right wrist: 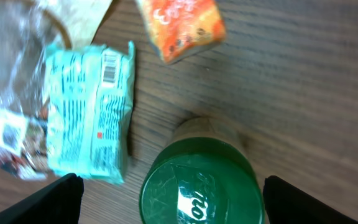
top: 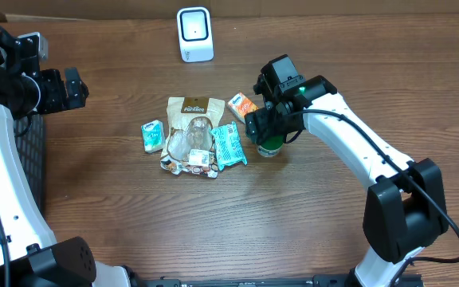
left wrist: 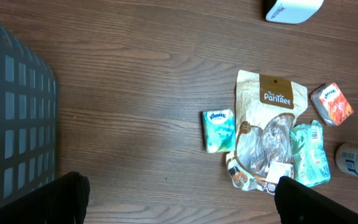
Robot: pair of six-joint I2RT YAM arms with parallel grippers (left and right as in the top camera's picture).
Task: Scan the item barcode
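Note:
A green-lidded container stands upright on the table, right of the pile of items. My right gripper hangs directly over it, open. In the right wrist view the green lid lies between the two fingers with a gap on the left side only, and nothing is gripped. The white scanner stands at the back of the table. My left gripper is open at the far left, away from the items, and holds nothing.
The pile holds a brown PanTree bag, a teal packet with its barcode side up, a small Kleenex pack and an orange packet. A dark mesh basket sits at the left edge.

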